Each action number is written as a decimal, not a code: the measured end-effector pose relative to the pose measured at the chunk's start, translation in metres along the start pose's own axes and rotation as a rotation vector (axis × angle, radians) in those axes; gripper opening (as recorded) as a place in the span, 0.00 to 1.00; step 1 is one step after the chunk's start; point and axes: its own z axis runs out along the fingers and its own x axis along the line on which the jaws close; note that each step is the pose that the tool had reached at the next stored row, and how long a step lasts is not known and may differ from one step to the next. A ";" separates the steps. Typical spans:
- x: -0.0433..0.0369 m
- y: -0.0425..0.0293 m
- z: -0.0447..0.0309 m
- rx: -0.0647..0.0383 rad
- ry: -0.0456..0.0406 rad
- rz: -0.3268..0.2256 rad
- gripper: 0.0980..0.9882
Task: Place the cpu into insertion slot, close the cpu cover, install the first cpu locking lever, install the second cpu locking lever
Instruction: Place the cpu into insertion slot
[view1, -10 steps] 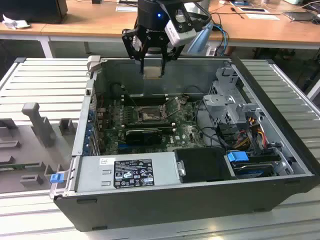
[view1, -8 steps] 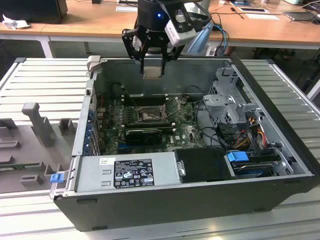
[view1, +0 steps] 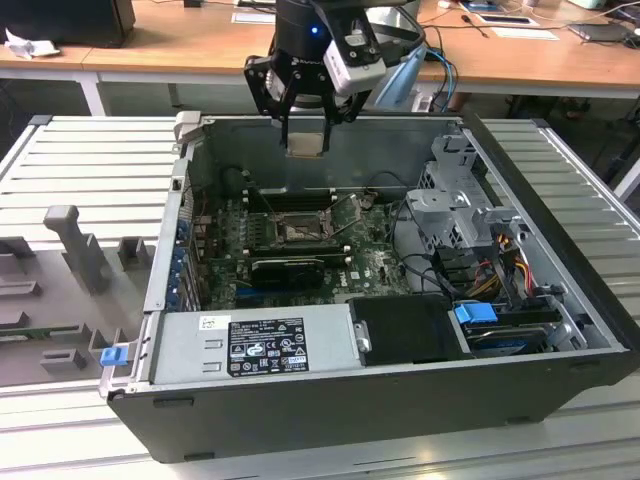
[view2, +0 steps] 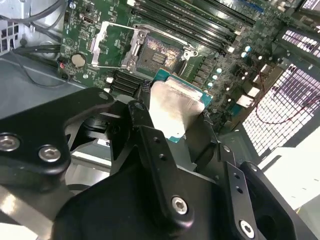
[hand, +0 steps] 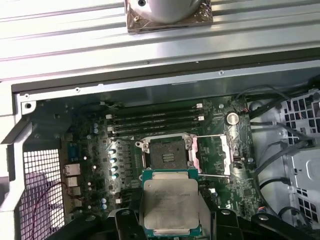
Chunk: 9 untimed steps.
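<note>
Tan-silver and flat, the cpu (view1: 304, 142) hangs pinched by its edges in the tool (view1: 305, 149), whose black fingers (view2: 150, 145) are closed onto the chip's two opposite sides. In the exterior view it is held high over the open computer case (view1: 400, 400), near the case's far wall and well above the green board, so it is clear of everything below. The case lies on its side on the ribbed grey tabletop (view1: 90, 160).

The insertion slot (hand: 169, 155) shows bare in both wrist views, its dark square centre uncovered, and the cpu cover (hand: 226, 154) is swung open beside it with board showing through its window. The first step looks to be in hand: the chip is carried but not placed, and cover and levers are undone.

Seating it would, I judge, call for bringing the chip squarely over the slot, edges parallel to the black frame, level and not tilted, then lowering gently so it drops in without force, staying clear of the open cover
</note>
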 end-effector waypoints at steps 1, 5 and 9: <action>0.0000 0.0000 0.0001 0.000 -0.0009 0.010 0.48; 0.0000 -0.0003 0.0034 0.000 -0.0020 0.026 0.48; -0.0001 -0.0004 0.0040 -0.001 -0.0023 0.031 0.48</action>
